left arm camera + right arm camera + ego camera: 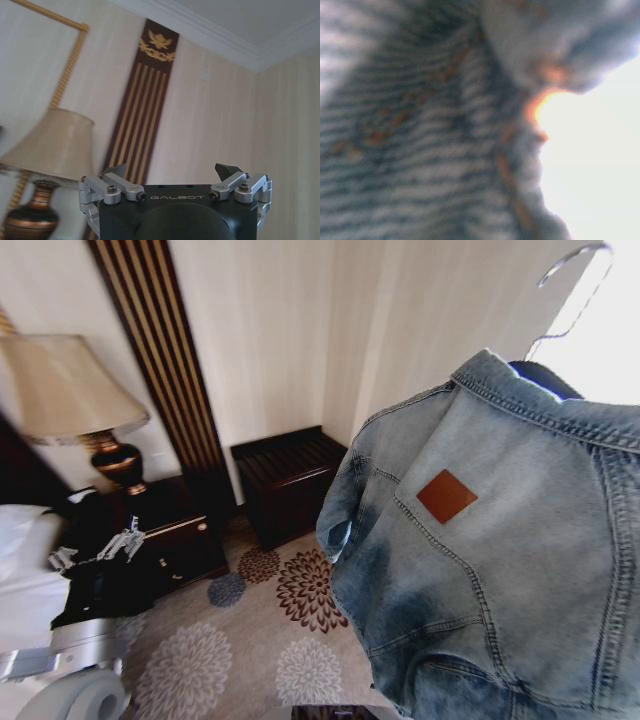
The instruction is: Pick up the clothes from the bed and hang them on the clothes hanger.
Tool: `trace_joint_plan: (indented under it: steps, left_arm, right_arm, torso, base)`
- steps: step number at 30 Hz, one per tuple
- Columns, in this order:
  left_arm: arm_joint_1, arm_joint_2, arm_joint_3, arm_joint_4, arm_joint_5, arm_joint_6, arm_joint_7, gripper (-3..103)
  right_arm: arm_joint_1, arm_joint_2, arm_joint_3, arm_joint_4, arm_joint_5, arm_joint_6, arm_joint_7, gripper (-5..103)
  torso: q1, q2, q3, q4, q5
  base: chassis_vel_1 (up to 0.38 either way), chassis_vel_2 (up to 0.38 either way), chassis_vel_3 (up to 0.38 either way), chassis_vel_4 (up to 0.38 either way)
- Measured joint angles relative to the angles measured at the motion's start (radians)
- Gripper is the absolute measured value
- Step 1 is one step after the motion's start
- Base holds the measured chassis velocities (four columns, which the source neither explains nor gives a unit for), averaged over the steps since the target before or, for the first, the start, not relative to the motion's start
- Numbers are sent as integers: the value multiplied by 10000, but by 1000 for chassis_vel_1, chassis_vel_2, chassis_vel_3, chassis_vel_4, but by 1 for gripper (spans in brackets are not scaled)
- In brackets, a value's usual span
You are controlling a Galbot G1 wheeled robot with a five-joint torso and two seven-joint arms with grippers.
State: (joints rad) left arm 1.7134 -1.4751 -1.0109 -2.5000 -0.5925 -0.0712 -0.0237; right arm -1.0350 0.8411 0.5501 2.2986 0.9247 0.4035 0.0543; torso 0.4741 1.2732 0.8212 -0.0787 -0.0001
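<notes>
The clothes, a light-blue denim jacket (500,570), hang in the air at the right of the head view, back toward me, with the brown leather patch (446,496) below the collar. Inside the collar sits the clothes hanger (548,375), and its thin hook (572,285) rises against a bright window. In the right wrist view, denim weave and a seam (445,125) lie right against the camera. My left gripper (100,550) is low at the left beside the bed's white sheet (20,540). In its wrist view it (172,172) stands open, holding nothing and facing the wall.
A lamp (70,390) stands on a dark nightstand (180,530) by the bed. A dark slatted bench (285,475) sits against the wall beside a striped wall panel (160,360). Flower-patterned carpet (260,620) lies open between bed and jacket.
</notes>
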Motion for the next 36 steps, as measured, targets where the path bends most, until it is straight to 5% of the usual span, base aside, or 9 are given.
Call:
trace_joint_plan:
  steps: [36]
  left_arm:
    - [14, 4, 37, 0, 41, -89, 44, 100]
  right_arm:
    - [-89, 29, 100, 19, 53, -4, -18, 21]
  torso:
    - [1, 0, 0, -1, 1]
  base:
    - [-127, -123, -126, -126]
